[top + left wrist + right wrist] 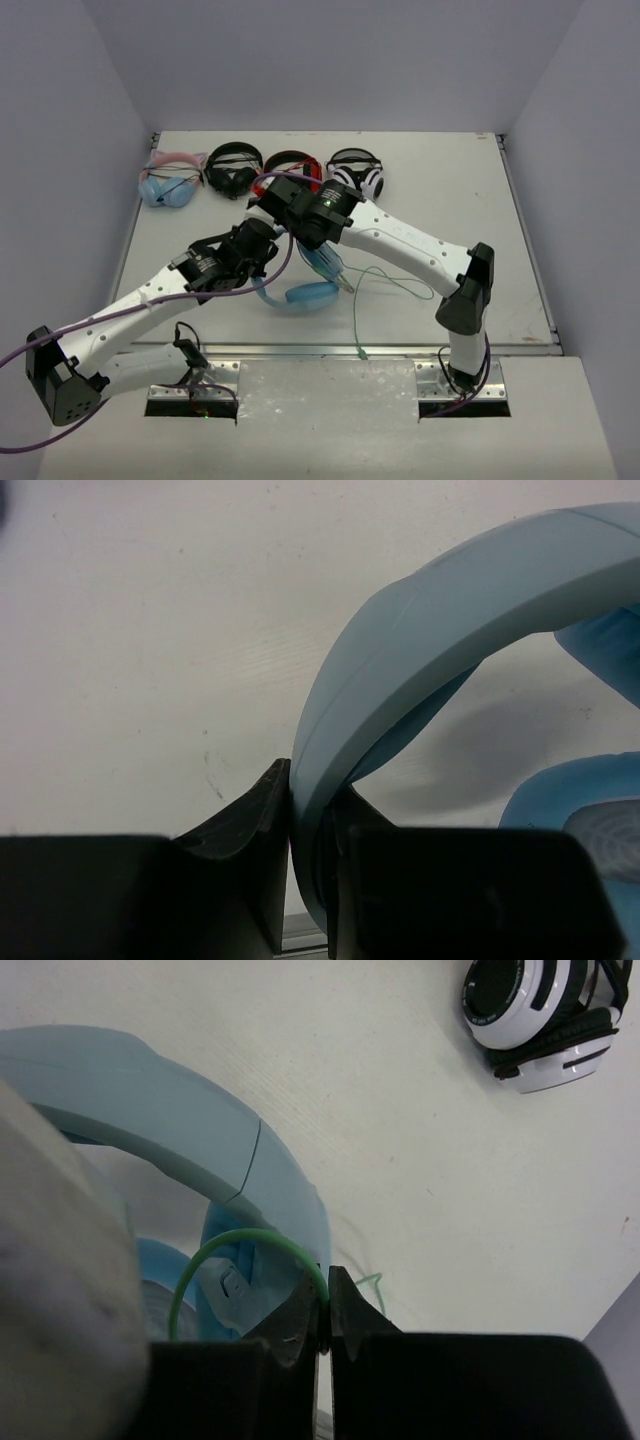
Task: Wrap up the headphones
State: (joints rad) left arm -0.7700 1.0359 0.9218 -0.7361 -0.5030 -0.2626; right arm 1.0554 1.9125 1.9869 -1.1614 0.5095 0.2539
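Observation:
The light-blue headphones (312,294) sit at the table's middle, partly under both arms. My left gripper (310,810) is shut on their headband (420,630); a blue ear cup (590,815) shows at the right of the left wrist view. My right gripper (326,1295) is shut on the pale-green cable (235,1240), which loops up from between the jaws over an ear cup (250,1260). In the top view the right gripper (300,240) is above the headphones, the left gripper (262,262) at their left. The loose cable (375,290) trails right and down to its plug (360,352).
Several other headphones lie in a row at the table's far side: a pale-blue pair with pink cat ears (170,180), a black pair (233,168), a red-and-black pair (292,170) and a white-and-black pair (358,172), also in the right wrist view (540,1010).

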